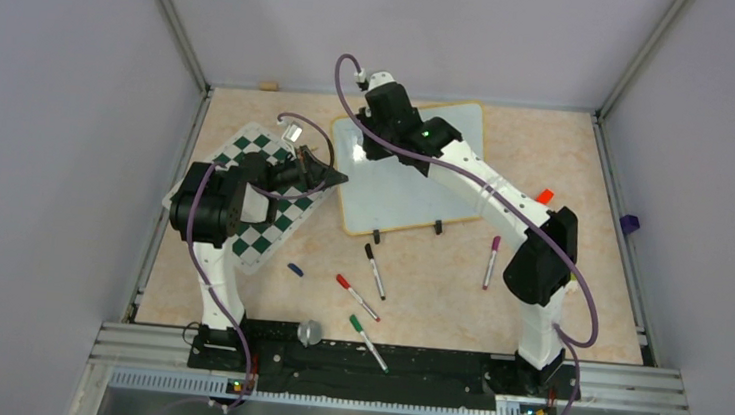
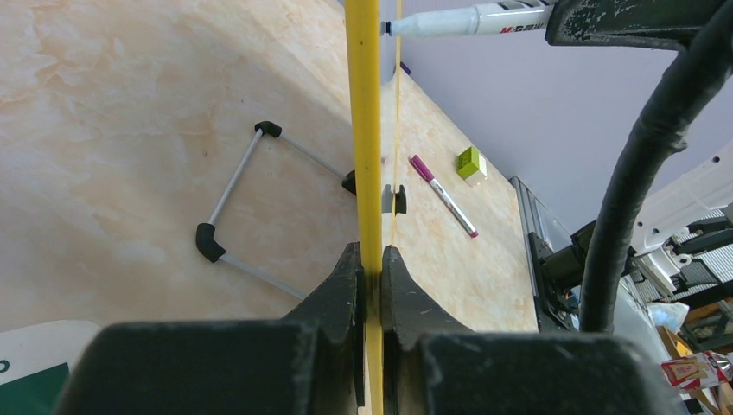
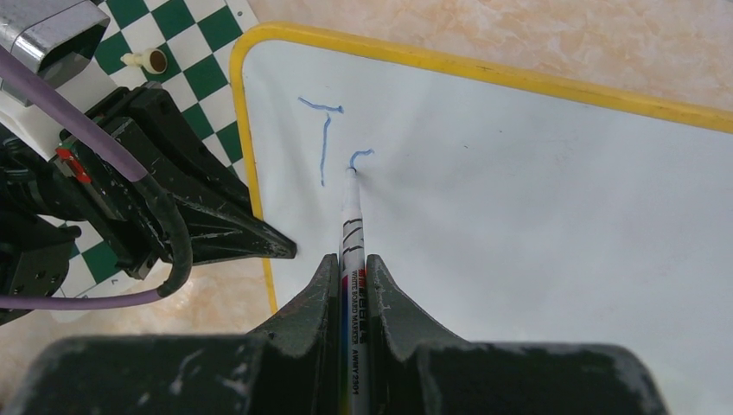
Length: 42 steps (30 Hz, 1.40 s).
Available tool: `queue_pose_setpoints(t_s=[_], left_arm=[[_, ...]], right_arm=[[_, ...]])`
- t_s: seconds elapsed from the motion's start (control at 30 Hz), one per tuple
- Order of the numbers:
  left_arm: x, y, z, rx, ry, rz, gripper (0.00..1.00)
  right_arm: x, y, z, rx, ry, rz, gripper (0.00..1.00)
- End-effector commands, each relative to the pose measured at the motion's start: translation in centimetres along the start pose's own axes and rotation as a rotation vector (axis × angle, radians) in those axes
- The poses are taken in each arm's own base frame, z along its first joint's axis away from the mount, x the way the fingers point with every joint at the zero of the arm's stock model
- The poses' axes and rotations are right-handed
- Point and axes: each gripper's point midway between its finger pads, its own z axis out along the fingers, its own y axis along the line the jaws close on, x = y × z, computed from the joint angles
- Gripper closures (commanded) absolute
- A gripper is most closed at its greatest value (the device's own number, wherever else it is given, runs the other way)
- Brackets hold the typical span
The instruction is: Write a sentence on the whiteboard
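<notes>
**Item 1, whiteboard** (image 1: 399,202): lies at the far middle of the desk (image 1: 548,163), just beside the chess mat (image 1: 260,220).

**Item 2, left end effector** (image 2: 370,259): closed tight on the yellow rim (image 3: 432,59) at the board's left edge, with nothing else in it. It serves you as a clamp.

**Item 3, right end effector** (image 3: 350,270): closed on a marker (image 3: 352,225). The barrel runs out between the fingers and the tip touches the board.

**Item 4, sentence** (image 3: 325,130): blue and barely begun. In the right wrist view there is a "T" near the board's upper left corner. Just beside it is a short hook, where the tip now rests.

**Item 5, loose markers** (image 1: 375,270): several on the near desk, the black one close to the board's near edge.

**Handling note, step in hand:** you appear to be forming the second letter.
- Keep the left clamp fixed, since any slip of the board would likely kink the stroke.
- Press lightly and evenly. A hard push may skid the glossy surface or splay the tip.
- Carry the curve round in one slow pass and close it at the hook.
- Match the letter's foot to the foot of the "T".
- Lift clear before you shift right for the next letter.
- Keep the letters small, because most of the sentence remains to be written.
</notes>
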Motion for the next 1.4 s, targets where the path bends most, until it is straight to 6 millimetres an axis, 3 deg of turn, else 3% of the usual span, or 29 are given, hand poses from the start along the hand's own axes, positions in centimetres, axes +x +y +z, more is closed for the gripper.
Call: queue_pose_setpoints(t_s=[0.0, 0.73, 1.37], left_arm=[[-1.7, -2.0, -0.1, 0.062, -0.021, 0.228, 1.0], [-1.7, -2.0, 0.0, 0.063, -0.02, 0.23, 1.0], [-1.6, -2.0, 0.0, 0.064, -0.019, 0.23, 1.0]], right_arm=[[-0.8, -0.6, -0.3, 0.027, -0.015, 0.011, 1.0], [-1.7, -2.2, -0.6, 0.123, -0.045, 0.026, 1.0], [-2.6, -1.6, 0.1, 0.106, -0.062, 0.027, 1.0]])
